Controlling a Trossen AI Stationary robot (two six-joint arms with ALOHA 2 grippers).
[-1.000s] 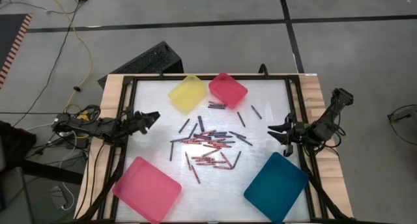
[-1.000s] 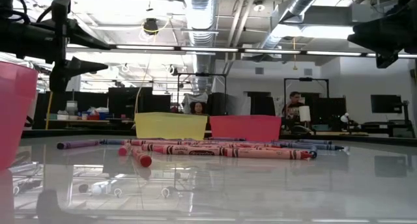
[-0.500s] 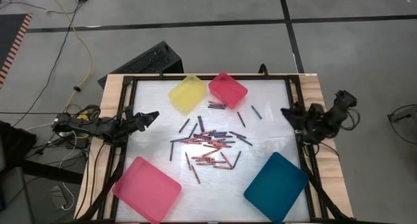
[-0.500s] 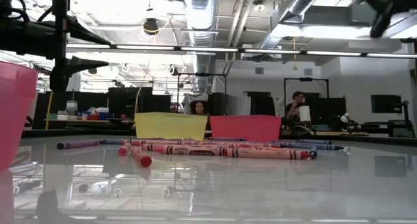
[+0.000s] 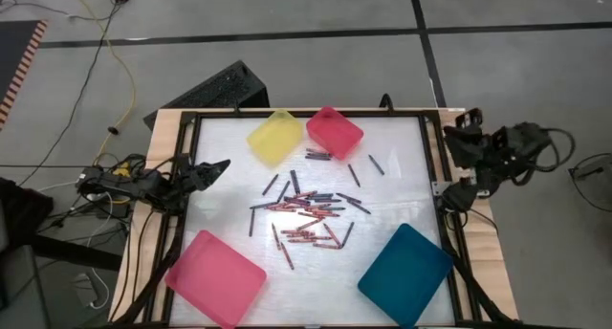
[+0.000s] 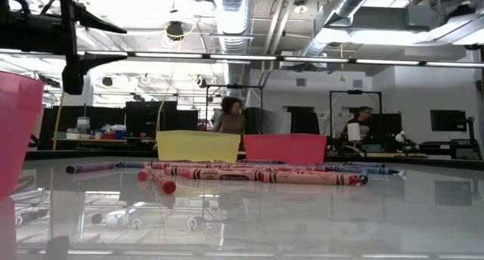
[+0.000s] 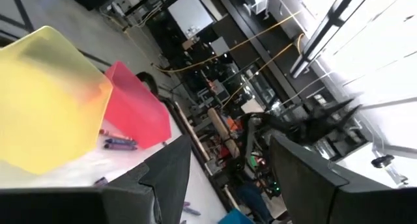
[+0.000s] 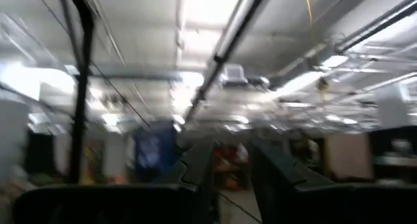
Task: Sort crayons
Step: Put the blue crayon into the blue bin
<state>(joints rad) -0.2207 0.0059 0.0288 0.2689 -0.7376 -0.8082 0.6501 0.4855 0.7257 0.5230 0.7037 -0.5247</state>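
The crayons (image 5: 308,214) (red and dark sticks) lie flat, loosely scattered across the table's middle

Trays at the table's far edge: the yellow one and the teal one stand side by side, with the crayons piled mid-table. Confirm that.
Not quite. In the high view the tray beside the yellow tray at the far edge is the small pink tray, not the teal one; the teal tray lies at the near right corner. The crayons do lie piled mid-table.
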